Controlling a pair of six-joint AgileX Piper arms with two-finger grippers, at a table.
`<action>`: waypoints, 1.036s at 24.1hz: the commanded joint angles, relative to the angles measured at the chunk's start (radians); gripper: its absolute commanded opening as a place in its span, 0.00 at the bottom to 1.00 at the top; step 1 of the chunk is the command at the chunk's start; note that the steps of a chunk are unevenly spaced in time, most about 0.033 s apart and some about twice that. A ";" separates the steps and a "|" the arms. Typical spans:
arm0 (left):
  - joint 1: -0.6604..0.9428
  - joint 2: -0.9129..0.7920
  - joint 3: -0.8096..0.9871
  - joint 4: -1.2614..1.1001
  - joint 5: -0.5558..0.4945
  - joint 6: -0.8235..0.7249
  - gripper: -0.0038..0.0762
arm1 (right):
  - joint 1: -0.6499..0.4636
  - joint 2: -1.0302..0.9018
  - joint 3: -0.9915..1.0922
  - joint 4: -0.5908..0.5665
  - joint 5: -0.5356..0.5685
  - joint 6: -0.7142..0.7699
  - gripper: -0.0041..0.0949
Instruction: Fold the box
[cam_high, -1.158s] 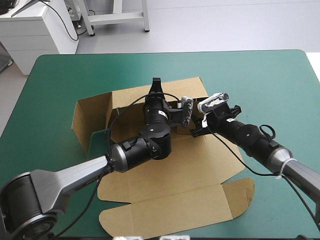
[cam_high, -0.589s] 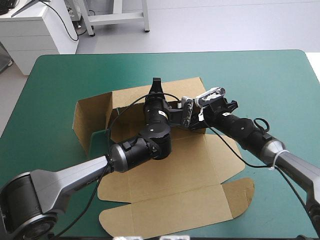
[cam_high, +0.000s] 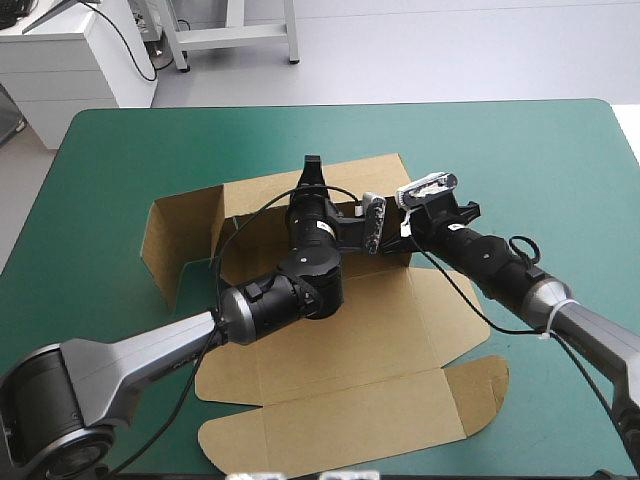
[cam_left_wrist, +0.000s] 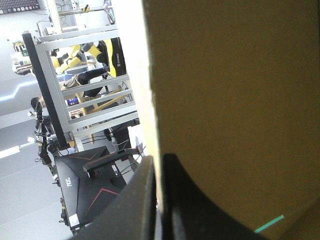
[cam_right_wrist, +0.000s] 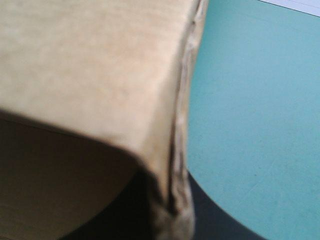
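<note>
Right gripper (cam_right_wrist: 167, 197), two broad black fin-shaped fingers, has moved a little toward the table's far edge since the earliest frame; left gripper (cam_left_wrist: 160, 159), same build, sits where it was. Teal-green table cover (cam_high: 560, 160) fills most of the high view. Cut sheet of brown board, the box (cam_high: 340, 340), lies mid-table, part folded: base flat, left wall (cam_high: 185, 235) raised, far wall (cam_high: 350, 180) raised, lid panel (cam_high: 340, 425) flat at the near edge. Left gripper is at the far wall, fingers all but closed, clamped on the board's upright edge. Right gripper is at the box's far right corner, fingers pinched on a board edge there, bare teal-green cover just beside it.
</note>
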 joint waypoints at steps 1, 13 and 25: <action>-0.006 -0.046 -0.027 0.017 -0.030 0.012 0.05 | 0.002 -0.033 -0.027 -0.007 -0.034 -0.011 0.04; -0.061 -0.046 -0.027 -0.028 0.030 -0.090 0.66 | -0.007 0.075 -0.159 -0.014 -0.164 -0.063 0.04; -0.153 -0.069 -0.086 -0.253 0.105 0.191 0.07 | -0.129 0.134 -0.255 -0.014 0.110 -0.055 0.04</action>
